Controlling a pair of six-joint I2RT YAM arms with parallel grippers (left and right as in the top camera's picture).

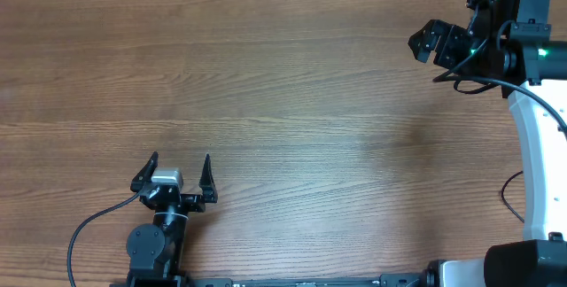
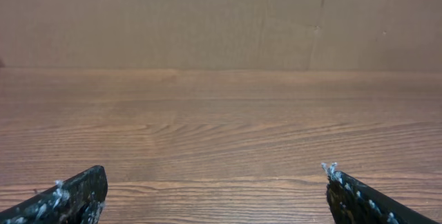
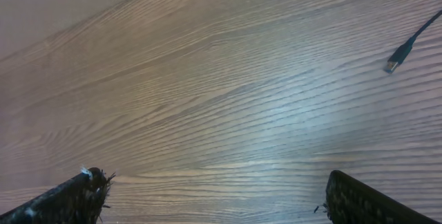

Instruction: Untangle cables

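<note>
Mostly what I'm looking at from my end is bare wood-grain table, it fills nearly every view. The right arm is the big white thing running up the right edge to the far right corner, and the left arm is the smaller black one sitting at the near edge, left of middle. The left gripper points away toward the far side with its jaws spread wide and nothing between them; its wrist cam just shows the two fingers in the bottom corners with plain table and a brown board wall beyond. The right gripper is up in the far right, pointing left. On its own cam the jaws are also splayed apart, gripping nothing. The cable I can see most clearly is in that right wrist view: a thin dark cord coming in from the top right corner, ending in a small metal plug, flat on the table, well apart from both fingers. I can also pick out a dark cable from overhead, beside the white arm.
</note>
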